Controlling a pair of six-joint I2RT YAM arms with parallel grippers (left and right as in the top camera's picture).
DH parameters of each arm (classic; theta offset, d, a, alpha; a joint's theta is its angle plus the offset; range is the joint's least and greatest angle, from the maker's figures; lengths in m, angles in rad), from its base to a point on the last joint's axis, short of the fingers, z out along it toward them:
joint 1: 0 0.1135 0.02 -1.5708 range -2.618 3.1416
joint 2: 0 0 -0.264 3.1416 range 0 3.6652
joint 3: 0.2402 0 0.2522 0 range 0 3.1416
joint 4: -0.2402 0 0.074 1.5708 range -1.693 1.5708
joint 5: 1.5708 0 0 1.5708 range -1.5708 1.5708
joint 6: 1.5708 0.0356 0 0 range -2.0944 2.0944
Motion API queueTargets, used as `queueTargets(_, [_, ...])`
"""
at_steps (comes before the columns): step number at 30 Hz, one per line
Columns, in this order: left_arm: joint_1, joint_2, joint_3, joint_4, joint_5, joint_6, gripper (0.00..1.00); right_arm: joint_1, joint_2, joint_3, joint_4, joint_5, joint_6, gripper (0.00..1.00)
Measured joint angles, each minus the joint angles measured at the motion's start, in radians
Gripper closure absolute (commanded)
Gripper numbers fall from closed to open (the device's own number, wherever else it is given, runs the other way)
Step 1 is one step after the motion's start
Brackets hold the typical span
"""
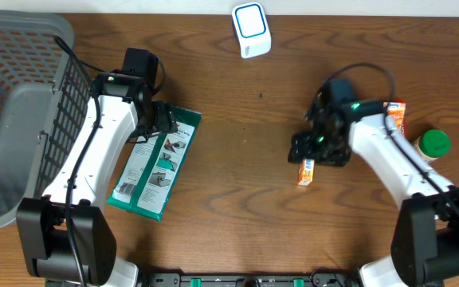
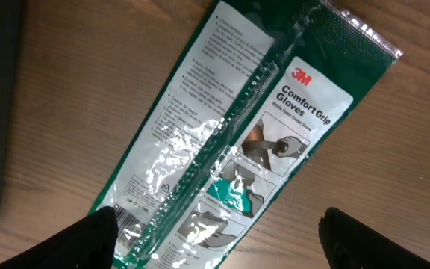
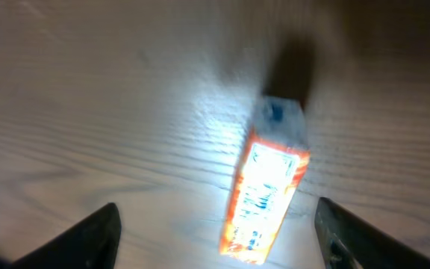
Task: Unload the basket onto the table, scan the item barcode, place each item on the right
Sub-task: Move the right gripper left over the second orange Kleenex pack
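My left fingers (image 2: 88,239) are spread wide over the glove pack (image 1: 154,163), mid left. My right fingers (image 3: 80,239) are spread on both sides of the little orange box (image 1: 306,171), lower right, not touching it. It lies on the desk (image 1: 237,199). I think grabbing and scanning are left to do.

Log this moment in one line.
left pincer: open above glove pack | right pincer: open above orange box, no grip
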Motion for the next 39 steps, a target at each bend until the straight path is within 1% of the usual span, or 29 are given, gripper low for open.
queueTargets(3, [0.000,0.000,0.000,0.000,0.000,0.000,0.13,0.058,0.000,-0.057,0.058,0.067,0.055,0.67])
queueTargets(5, [0.000,0.000,0.000,0.000,0.000,0.000,0.13,0.090,0.000,-0.075,0.089,0.100,0.072,0.78])
queueTargets(6, [0.000,0.000,0.000,0.000,0.000,0.000,0.13,0.106,0.000,-0.078,0.100,0.113,0.082,0.82])
queueTargets(9, [0.000,0.000,0.000,0.000,0.000,0.000,0.13,0.129,0.000,-0.079,0.132,0.143,0.100,0.92])
queueTargets(13, [0.000,0.000,0.000,0.000,0.000,0.000,0.13,0.133,0.000,-0.079,0.167,0.161,0.111,0.97])
queueTargets(16, [0.000,0.000,0.000,0.000,0.000,0.000,0.13,0.133,0.000,-0.079,0.233,0.167,0.115,0.97])
queueTargets(17, [0.000,0.000,0.000,0.000,0.000,0.000,0.13,0.133,0.000,-0.079,0.257,0.165,0.115,0.94])
queueTargets(19, [0.000,0.000,0.000,0.000,0.000,0.000,0.13,0.133,0.000,-0.080,0.313,0.153,0.119,0.81])
queueTargets(20, [0.000,0.000,0.000,0.000,0.000,0.000,0.13,0.133,0.000,-0.080,0.337,0.142,0.122,0.72])
queueTargets(21, [0.000,0.000,0.000,0.000,0.000,0.000,0.13,0.133,0.000,-0.080,0.359,0.130,0.120,0.60])
queueTargets(22, [0.000,0.000,0.000,0.000,0.000,0.000,0.13,0.138,0.000,-0.080,0.384,0.119,0.124,0.45])
queueTargets(23, [0.000,0.000,0.000,0.000,0.000,0.000,0.13,0.144,0.000,-0.080,0.401,0.108,0.124,0.33])
queueTargets(25, [0.000,0.000,0.000,0.000,0.000,0.000,0.13,0.165,0.000,-0.080,0.423,0.094,0.122,0.21])
queueTargets(31, [0.000,0.000,0.000,0.000,0.000,0.000,0.13,0.235,0.000,-0.080,0.462,0.070,0.122,0.02])
queueTargets(32, [0.000,0.000,0.000,0.000,0.000,0.000,0.13,0.246,0.000,-0.080,0.465,0.068,0.123,0.01])
queueTargets(39, [0.000,0.000,0.000,0.000,0.000,0.000,0.13,0.264,0.000,-0.080,0.513,0.039,0.107,0.01])
